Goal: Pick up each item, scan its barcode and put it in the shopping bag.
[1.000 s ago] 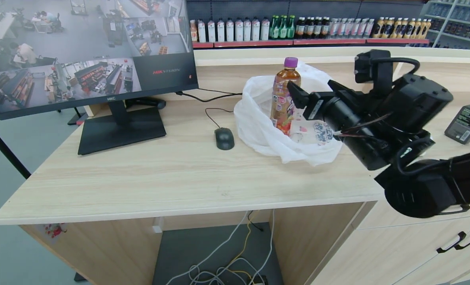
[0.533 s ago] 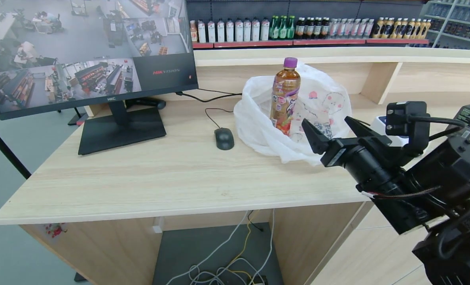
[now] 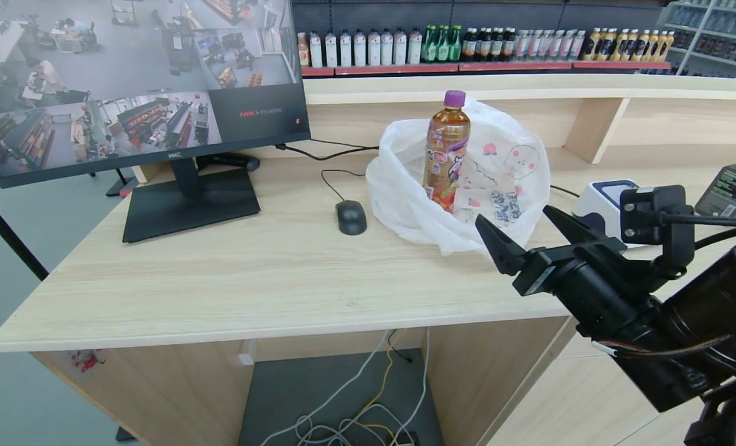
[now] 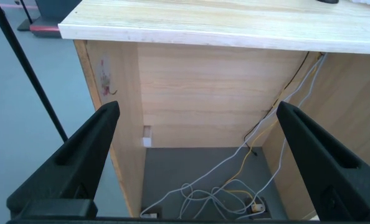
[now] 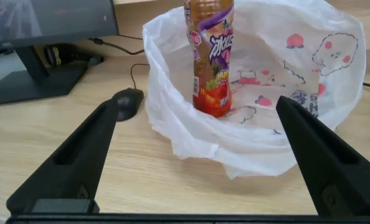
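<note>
Head view: upright in the white bag (image 3: 405,204), upper middle of frame, a purple-capped bottle (image 3: 447,152), neck and cap above the rim. Just left of the bag, a mouse (image 3: 350,217); farther left, across the upper left, a monitor (image 3: 126,80) on its stand. Broad bare stretch of table (image 3: 250,279) from the mouse down to the front edge. Right of centre, above the table's right front part and just short of the bag, the right gripper (image 3: 513,215), fingers spread wide, nothing between them, tips pointed toward the bag. Behind it, near the right edge, a white scanner (image 3: 597,198). Left wrist view: left gripper (image 4: 197,106) gaping and bare, at about the tabletop's height, in front of its front edge, facing the open bay under the table, loose cables (image 4: 222,193) on the floor there. Right wrist view: spread fingers framing bag (image 5: 172,124) and bottle (image 5: 211,56), apart from both; mouse (image 5: 128,102) beside the bag, bare wood between fingers and bag.
</note>
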Robot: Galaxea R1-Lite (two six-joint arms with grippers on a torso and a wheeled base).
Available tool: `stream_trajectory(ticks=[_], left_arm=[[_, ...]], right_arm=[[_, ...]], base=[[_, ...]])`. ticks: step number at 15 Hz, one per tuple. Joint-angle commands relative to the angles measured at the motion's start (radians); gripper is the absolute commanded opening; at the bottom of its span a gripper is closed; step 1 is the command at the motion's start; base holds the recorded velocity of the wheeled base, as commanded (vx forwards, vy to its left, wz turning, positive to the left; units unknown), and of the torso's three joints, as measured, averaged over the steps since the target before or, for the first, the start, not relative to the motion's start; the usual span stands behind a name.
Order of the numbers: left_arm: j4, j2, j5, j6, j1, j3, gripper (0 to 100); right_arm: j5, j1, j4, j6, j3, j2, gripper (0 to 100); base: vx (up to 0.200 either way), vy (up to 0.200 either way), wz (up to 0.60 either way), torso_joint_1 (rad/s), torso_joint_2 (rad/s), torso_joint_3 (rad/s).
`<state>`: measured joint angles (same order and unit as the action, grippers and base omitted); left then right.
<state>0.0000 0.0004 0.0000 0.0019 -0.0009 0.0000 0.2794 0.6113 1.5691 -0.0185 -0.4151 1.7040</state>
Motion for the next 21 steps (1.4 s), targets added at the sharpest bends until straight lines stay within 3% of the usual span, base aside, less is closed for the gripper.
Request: stream_trajectory(ticks=[1,21], left_arm=[[0.0,0.0,0.0,0.001,-0.001,0.0,100],[0.0,0.0,0.0,-0.007,0.001,0.0,100]], right_arm=[[-0.002,0.001,0.002,0.002,-0.027,0.0,100],[-0.002,0.001,0.002,0.006,0.004,-0.07,100]], base=[[0.0,-0.2,0.0,-0.007,0.01,0.007],[0.0,-0.2,0.0,0.003,0.0,0.003]])
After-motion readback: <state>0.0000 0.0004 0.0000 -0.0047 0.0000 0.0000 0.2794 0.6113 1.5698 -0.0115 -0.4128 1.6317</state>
